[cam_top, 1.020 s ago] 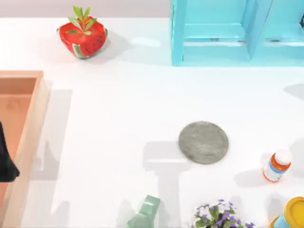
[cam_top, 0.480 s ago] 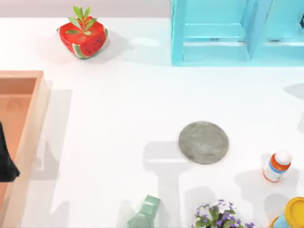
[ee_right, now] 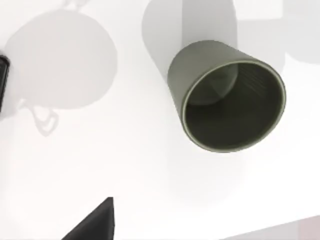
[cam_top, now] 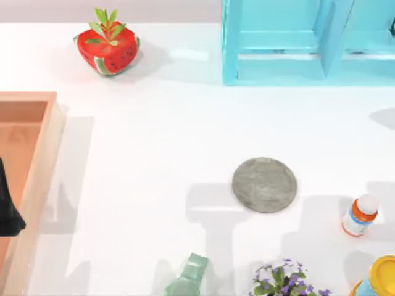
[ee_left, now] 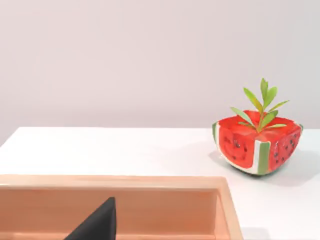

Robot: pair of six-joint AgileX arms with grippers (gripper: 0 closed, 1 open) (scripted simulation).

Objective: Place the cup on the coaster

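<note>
Coaster: the grey mottled disc (cam_top: 265, 184) lies flat on the white table (cam_top: 154, 154), right of centre in the top view, with nothing on it.

Cup: the dark olive cup (ee_right: 227, 97) stands upright on the white surface in the right wrist view, its open mouth facing up and its inside bare. I cannot tell from that view how far it stands from the coaster.

Right gripper: a dark fingertip (ee_right: 92, 222) juts in at the edge of the right wrist view, apart from the cup. Whether the fingers are wide or narrow I cannot tell.

Left gripper: a dark wedge (cam_top: 9, 206) at the left edge of the top view, over the wooden tray (cam_top: 37, 166); one dark tip (ee_left: 97, 225) shows against the tray's inner wall (ee_left: 165, 205) in the left wrist view. I cannot tell its spread either.

Watermelon planter: red pot with green leaves (cam_top: 108, 44) at the far left of the table, also seen beyond the tray (ee_left: 257, 140).

Shelf: turquoise unit (cam_top: 296, 40) at the far right.

Bottle: white and orange (cam_top: 360, 214), right of the coaster and apart from it.

Near edge: a pale green object (cam_top: 188, 277), purple flowers (cam_top: 284, 280) and a yellow-lidded container (cam_top: 379, 277).
</note>
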